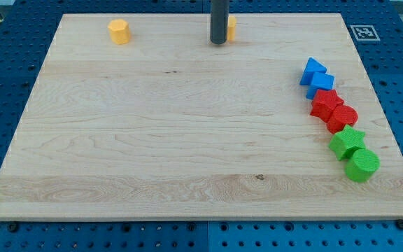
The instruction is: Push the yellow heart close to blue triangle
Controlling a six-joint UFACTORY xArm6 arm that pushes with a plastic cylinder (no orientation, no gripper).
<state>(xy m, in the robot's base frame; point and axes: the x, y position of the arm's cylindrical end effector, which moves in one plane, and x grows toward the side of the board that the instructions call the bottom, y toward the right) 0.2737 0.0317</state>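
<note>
My tip (218, 42) rests on the board near the view's top, just left of centre-right. The yellow heart (231, 27) sits right behind it on its right side, mostly hidden by the rod. The blue triangle (313, 69) lies at the view's right, well to the right of and below the heart, touching a blue cube-like block (322, 83). A second yellow block (119, 31), a hexagon-like piece, stays at the view's top left.
Below the blue blocks a chain runs down the right side: two red blocks (325, 103) (343, 117), a green star (346, 141) and a green cylinder (362, 165). A marker tag (363, 32) sits at the board's top right corner.
</note>
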